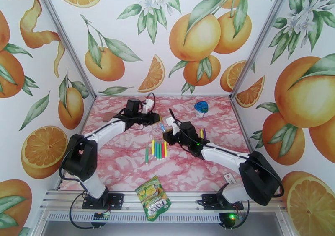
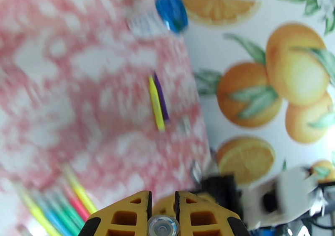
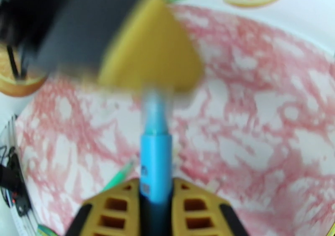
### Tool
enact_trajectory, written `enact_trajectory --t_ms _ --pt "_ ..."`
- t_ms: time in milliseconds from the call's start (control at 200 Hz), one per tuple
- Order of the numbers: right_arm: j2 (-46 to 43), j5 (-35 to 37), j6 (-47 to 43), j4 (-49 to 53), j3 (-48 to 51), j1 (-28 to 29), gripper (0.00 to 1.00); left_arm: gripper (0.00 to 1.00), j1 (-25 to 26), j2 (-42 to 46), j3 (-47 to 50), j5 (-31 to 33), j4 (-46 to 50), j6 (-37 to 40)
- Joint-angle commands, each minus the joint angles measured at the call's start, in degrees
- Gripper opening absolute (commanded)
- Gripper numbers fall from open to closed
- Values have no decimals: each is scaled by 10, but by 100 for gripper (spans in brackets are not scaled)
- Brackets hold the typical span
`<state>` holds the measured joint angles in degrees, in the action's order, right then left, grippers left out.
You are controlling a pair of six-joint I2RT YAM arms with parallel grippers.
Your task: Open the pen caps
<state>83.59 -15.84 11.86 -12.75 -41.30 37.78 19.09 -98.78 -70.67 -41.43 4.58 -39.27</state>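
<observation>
A blue pen (image 1: 162, 127) hangs over the middle of the pink marbled table (image 1: 125, 165), between both grippers. My right gripper (image 1: 168, 128) is shut on its barrel (image 3: 155, 161). My left gripper (image 1: 157, 118) is shut on the far end, where the cap sits. In the right wrist view a narrower, paler stretch of pen (image 3: 155, 111) runs from the barrel up into the blurred yellow left finger (image 3: 150, 60). Between the left fingers (image 2: 125, 211) a small round pen end (image 2: 161, 226) shows. Several capped pens (image 1: 157, 149) lie in a row (image 2: 54, 207) just in front.
A yellow and a purple pen (image 1: 202, 133) lie together right of the grippers (image 2: 158, 102). A blue-lidded round container (image 1: 201, 108) stands at the back right (image 2: 167, 14). A green-yellow snack packet (image 1: 153, 197) lies at the near edge. Orange-patterned walls enclose three sides.
</observation>
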Motion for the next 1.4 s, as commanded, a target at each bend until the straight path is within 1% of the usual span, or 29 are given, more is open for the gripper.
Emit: enact_trajectory --t_ms 0,115,210,335,425,595,731,851,1051,1256,1396 --pt "-17 -27 -14 19 14 8 3 0 -44 -9 -19 54 -69 -17" --pt "-24 -24 -14 16 17 8 3 0 -56 -10 -14 41 -85 -31" --pt "-29 -17 -15 21 19 8 3 0 -61 -8 -20 32 -68 -16" --pt "-32 4 -13 28 17 7 3 0 -61 2 -43 44 13 44" --pt "-29 47 -8 46 8 6 3 0 -61 16 -50 63 72 92" --pt "-20 100 1 71 -11 1 3 0 -59 39 -65 94 184 179" --pt "-20 131 17 79 -16 -9 3 0 -51 50 -73 138 267 243" --pt "-21 166 30 105 -25 -22 3 0 -39 54 -74 184 326 277" --pt "-23 197 51 131 -26 -58 3 0 -26 54 -66 258 394 303" --pt "-13 236 57 182 -43 -85 3 0 -16 48 -47 278 410 309" --pt "3 262 60 219 -61 -104 3 0 -7 31 -46 305 427 315"
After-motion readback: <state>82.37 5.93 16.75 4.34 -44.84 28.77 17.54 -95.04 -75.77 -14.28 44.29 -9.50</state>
